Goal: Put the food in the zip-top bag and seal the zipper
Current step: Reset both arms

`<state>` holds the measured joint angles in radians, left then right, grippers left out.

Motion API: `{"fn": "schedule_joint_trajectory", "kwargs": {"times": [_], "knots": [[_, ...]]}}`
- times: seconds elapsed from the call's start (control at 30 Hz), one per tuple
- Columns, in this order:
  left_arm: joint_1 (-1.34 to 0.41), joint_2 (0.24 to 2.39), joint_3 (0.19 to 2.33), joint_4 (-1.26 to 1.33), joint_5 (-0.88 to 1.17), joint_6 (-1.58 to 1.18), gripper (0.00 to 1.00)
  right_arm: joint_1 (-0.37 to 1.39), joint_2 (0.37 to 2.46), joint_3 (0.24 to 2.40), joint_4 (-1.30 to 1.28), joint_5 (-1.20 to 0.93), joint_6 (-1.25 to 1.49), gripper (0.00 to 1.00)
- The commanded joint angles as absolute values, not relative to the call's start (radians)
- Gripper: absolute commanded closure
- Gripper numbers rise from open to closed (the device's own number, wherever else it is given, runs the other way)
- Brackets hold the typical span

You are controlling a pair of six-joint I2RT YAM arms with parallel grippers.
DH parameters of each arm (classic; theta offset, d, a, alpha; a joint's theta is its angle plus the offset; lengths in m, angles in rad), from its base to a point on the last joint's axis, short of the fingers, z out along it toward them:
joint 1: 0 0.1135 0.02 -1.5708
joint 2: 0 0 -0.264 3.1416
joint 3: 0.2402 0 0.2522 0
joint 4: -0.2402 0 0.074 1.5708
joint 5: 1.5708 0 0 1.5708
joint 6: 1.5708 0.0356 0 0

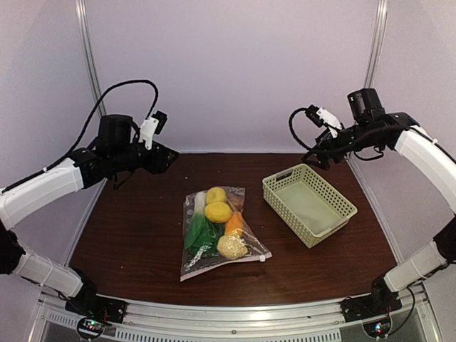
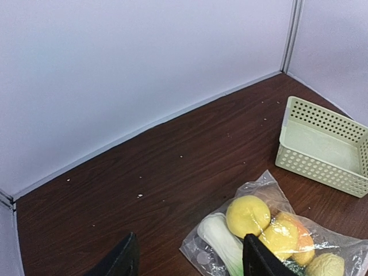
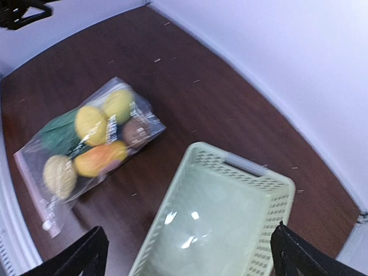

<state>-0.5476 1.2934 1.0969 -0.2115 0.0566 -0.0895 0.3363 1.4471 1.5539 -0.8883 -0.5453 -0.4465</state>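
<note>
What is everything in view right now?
zip-top bag: one, clear, mid-table, six pieces inside
lemon pieces: two, yellow, bag's far end
leafy vegetable: one, green with white stalk, bag's left side
carrot piece: one, orange, bag's right side
potato: one, pale, bag's near end
brown piece: one, round, beside the lemons
slider: one, white, bag's near right corner
basket: one, pale green, empty, right of bag
table: one, dark brown, under everything
left gripper: open, empty, raised
right gripper: open, empty, raised
</note>
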Motion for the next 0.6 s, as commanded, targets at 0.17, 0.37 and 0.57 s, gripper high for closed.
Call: {"fn": "schedule_joint_trajectory", "kwargs": {"times": [0.17,0.37,0.57], "knots": [[-0.549,1.265,1.194,-0.283,-0.222,-0.104,0.29,0.266,1.185,1.286,-0.284,0.197,-0.13,0.01],[-0.549,1.166,1.086,-0.187,-0.3,-0.102,0.02,0.258,1.107,1.097,-0.173,0.247,-0.085,0.0],[-0.549,1.135,0.976,-0.097,-0.311,-0.099,0.02,0.206,1.078,0.996,-0.161,0.192,-0.053,0.01]]}}
